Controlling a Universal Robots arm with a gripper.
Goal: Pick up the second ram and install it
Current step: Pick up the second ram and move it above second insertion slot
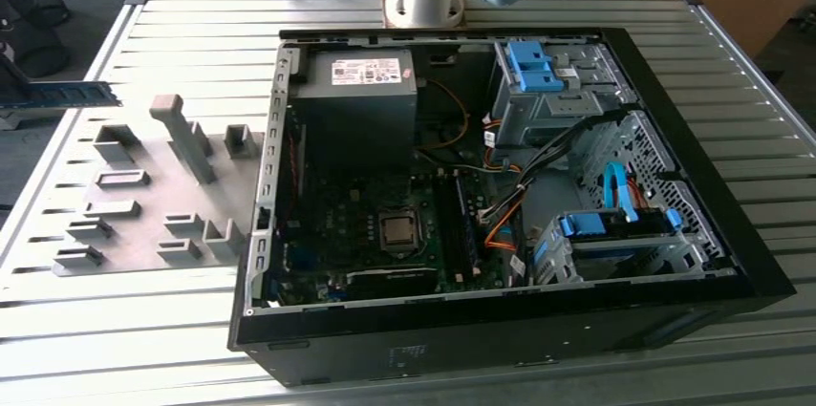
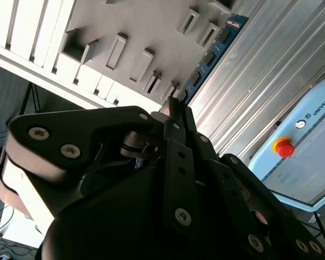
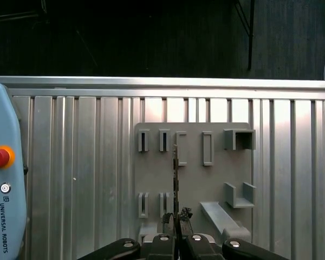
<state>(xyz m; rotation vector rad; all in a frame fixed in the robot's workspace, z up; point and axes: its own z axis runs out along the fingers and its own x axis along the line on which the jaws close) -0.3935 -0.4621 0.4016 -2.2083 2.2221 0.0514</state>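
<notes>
Blue second ram (image 2: pixel 208 58) (apparently gripped) in end effector (image 2: pixel 176 103).

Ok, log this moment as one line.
gripper: shut on long flat blue RAM stick | stick: held over grey plastic holder plate | black computer case: open, stick not installed

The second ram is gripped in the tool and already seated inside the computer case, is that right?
Not quite. The second ram is gripped in the tool, but it is outside the computer case, by the grey holder plate at the exterior view's left.
</notes>
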